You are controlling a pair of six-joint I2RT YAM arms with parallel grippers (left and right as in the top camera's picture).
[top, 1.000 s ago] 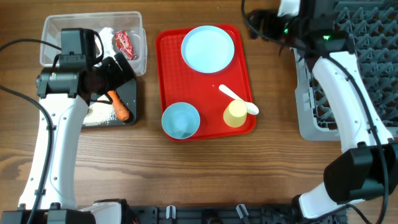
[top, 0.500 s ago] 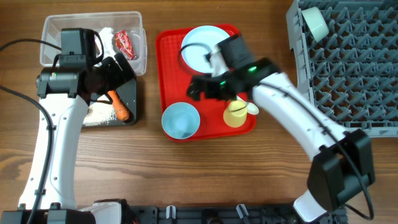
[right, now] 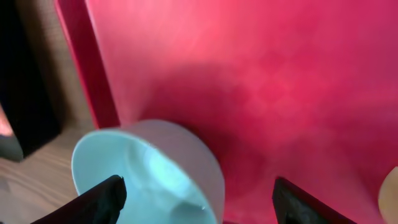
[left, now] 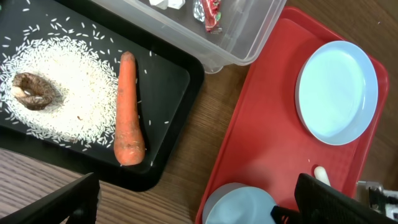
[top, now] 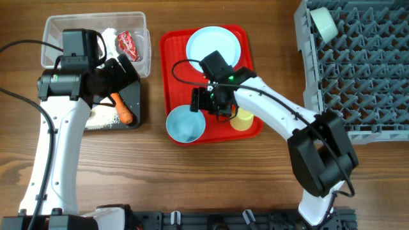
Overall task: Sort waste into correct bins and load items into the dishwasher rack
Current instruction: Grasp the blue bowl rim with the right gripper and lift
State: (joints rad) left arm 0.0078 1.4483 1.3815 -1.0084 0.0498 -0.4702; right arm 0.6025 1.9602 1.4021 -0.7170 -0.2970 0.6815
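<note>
I count two bowls. One pale green bowl (top: 324, 23) sits in the large grey lattice dishwasher rack (top: 364, 76) at 2 o'clock on the wooden worktop (top: 192, 179). One light blue bowl (top: 185, 124) is at 7 o'clock on the flat red serving tray (top: 176, 76). My right pincer (top: 206, 102) hangs over that bowl's rim, fingers apart. One pale blue round plate (top: 214, 48) sits at 12, one small yellow cup (top: 243, 120) at 5. My left pincer (top: 118, 80) gapes empty above the black shallow tray (left: 174, 87), which holds one orange carrot piece (left: 127, 112).

Light blue bowl (right: 146, 165) on red tray (right: 249, 74) beneath spread end effector (right: 198, 202)
</note>
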